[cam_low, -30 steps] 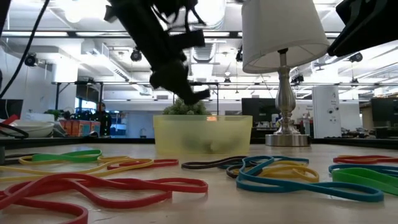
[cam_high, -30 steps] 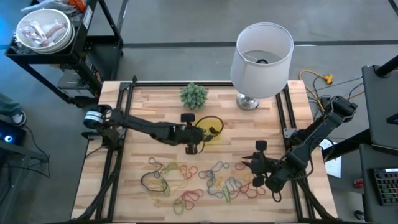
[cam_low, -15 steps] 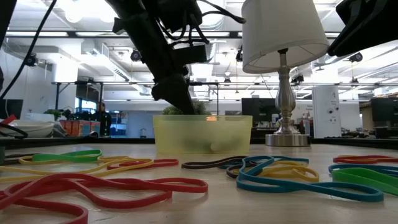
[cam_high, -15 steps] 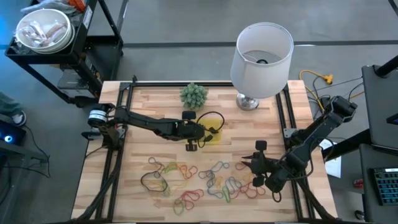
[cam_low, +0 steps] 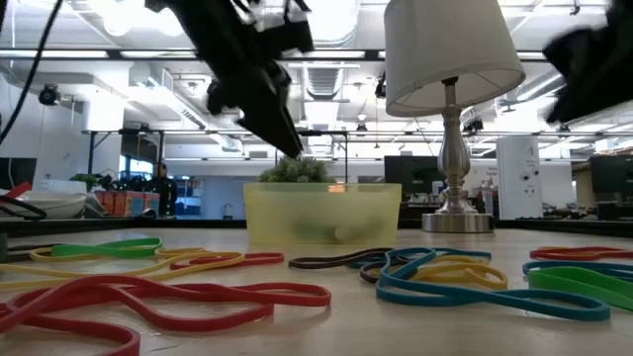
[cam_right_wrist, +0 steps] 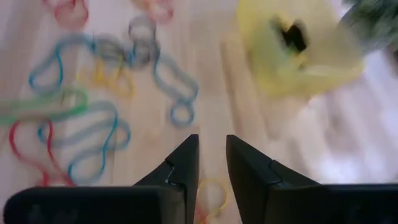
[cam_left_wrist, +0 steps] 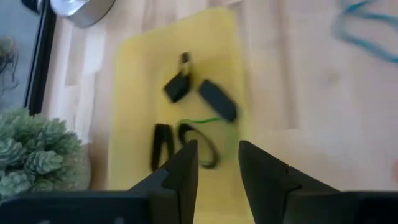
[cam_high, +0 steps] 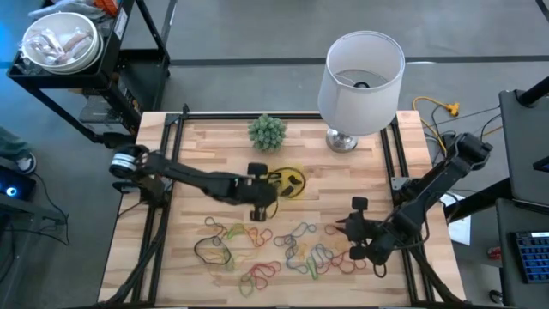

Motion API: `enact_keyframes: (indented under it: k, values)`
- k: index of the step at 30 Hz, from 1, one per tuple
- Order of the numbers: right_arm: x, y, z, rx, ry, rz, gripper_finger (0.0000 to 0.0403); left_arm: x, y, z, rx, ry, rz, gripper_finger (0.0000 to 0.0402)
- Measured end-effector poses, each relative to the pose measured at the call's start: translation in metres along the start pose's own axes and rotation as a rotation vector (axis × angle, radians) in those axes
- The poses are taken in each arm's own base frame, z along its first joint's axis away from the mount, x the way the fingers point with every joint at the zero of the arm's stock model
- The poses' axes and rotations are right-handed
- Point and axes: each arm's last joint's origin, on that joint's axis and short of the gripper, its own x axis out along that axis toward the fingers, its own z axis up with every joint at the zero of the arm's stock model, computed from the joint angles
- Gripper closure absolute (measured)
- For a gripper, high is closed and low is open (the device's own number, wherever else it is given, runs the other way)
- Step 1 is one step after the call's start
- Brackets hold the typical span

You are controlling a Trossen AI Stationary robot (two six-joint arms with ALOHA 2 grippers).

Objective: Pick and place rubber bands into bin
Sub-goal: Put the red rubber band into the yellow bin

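Note:
The yellow bin (cam_high: pixel 300 190) stands mid-table; black bands (cam_left_wrist: pixel 214 99) and a green one (cam_left_wrist: pixel 202 122) lie on its floor (cam_left_wrist: pixel 137 112). My left gripper (cam_left_wrist: pixel 219 162) hangs open above the bin's side toward the table's left (cam_high: pixel 269 194), with nothing between its fingers. Many coloured rubber bands (cam_high: pixel 292 249) lie loose on the wood nearer the front edge (cam_low: pixel 198 297). My right gripper (cam_high: pixel 341 230) hovers over the right part of that heap, open and empty (cam_right_wrist: pixel 212 155), above the blue, red and green loops (cam_right_wrist: pixel 93 118).
A white-shaded lamp (cam_high: pixel 360 77) and a small green plant (cam_high: pixel 267 131) stand along the far edge behind the bin. Black frame rails (cam_high: pixel 159 223) run down both sides of the table. A metal bowl (cam_high: pixel 60 43) sits on a cart beyond the far left corner.
My left gripper has dipped to the bin's rim, then risen and opened partway.

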Motion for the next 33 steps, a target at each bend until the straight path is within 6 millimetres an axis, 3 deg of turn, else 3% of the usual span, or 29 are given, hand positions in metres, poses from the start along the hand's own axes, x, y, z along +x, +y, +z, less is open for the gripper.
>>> enact_keyframes:
  k: [6, 13, 21, 33]
  values:
    - [0.017, 0.007, -0.021, 0.011, 0.142, 0.03, 0.0334, -0.033, -0.042, -0.004, 0.073, -0.063, -0.05, 0.0301]
    - [0.028, 0.011, -0.028, 0.032, 0.18, 0.001, 0.0318, -0.058, -0.073, -0.031, 0.098, -0.101, -0.019, 0.0301]
    - [0.042, 0.014, -0.033, 0.021, 0.25, 0.011, 0.0291, -0.07, -0.088, -0.054, 0.067, -0.155, -0.045, 0.0301]
    - [0.057, 0.005, -0.038, 0.059, 0.344, 0.006, 0.0291, -0.074, -0.086, -0.063, 0.032, -0.207, -0.054, 0.0301]
